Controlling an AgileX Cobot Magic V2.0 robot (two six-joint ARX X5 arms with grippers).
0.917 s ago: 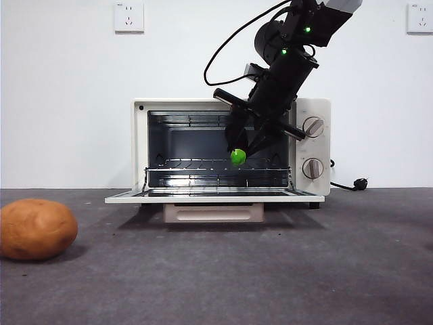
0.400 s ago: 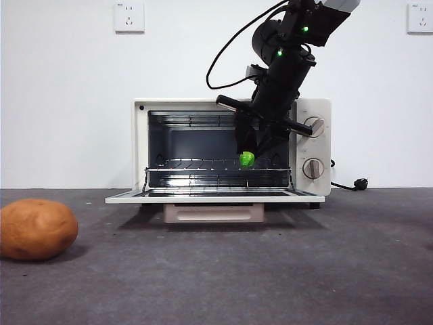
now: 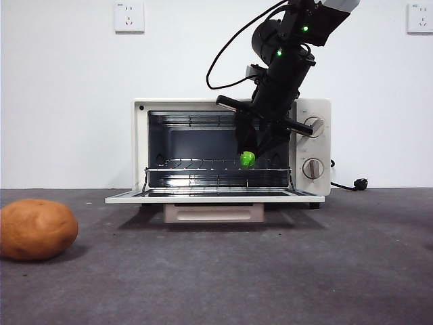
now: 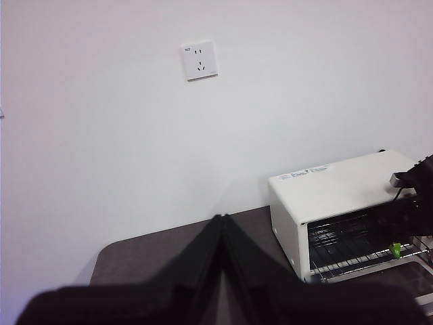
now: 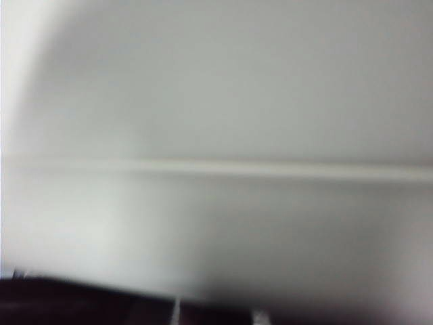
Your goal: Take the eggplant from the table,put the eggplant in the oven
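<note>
The oven (image 3: 139, 145) has a smooth cream shell and a thin metal wire rack (image 3: 203, 162). The table (image 3: 270, 271) looks matt, finely speckled.

Plain white wall (image 3: 67, 101) across the whole upper part of the frame, evenly lit, unmarked. White wall socket (image 3: 128, 17) at upper left, second socket (image 3: 419, 18) cut by the upper right edge. Black plug and cord (image 3: 352, 184) lying at right where wall meets surface. Dark grey, matte, lightly speckled tabletop (image 3: 270, 271) filling the lower part. Soft, diffuse light, faint shadows only. From the left wrist camera, same white wall with one socket (image 4: 199, 59) at upper centre.
</note>
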